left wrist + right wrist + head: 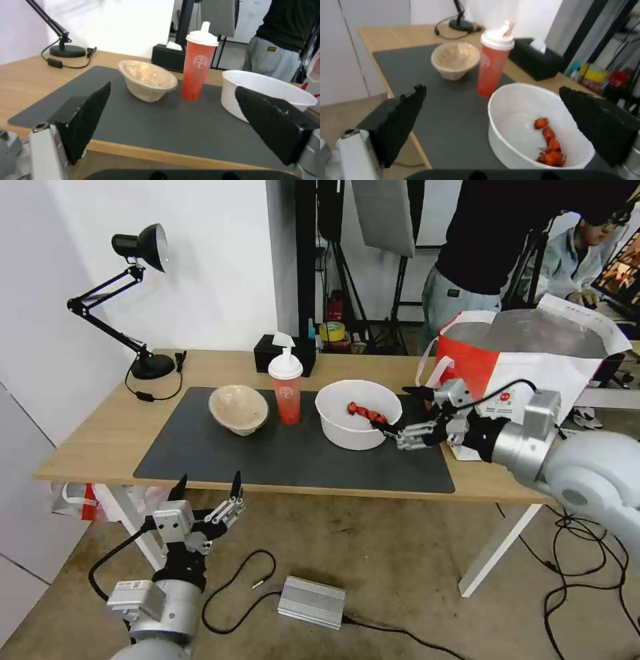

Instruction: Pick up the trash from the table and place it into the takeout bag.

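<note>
The right gripper point(408, 413), jaws apart, is hovering just beside the white bowl point(358, 413), bag-side rim. The left gripper point(207, 490), jaws apart, is idling below the table's point(87, 447) front edge.

On the table point(87, 447), a dark grey mat point(293, 460) carries a beige bowl point(238, 409), a red cup point(287, 393) with a white lid and a white bowl point(358, 413) holding red scraps, set in a row. The right gripper point(405, 413) hangs with jaws spread at the white bowl's right rim, in front of the red-and-white takeout bag point(533, 353). The left gripper point(207, 487) sits spread wide below the table's near edge; a black lamp point(133, 300) and tissue box point(273, 353) stand behind.
</note>
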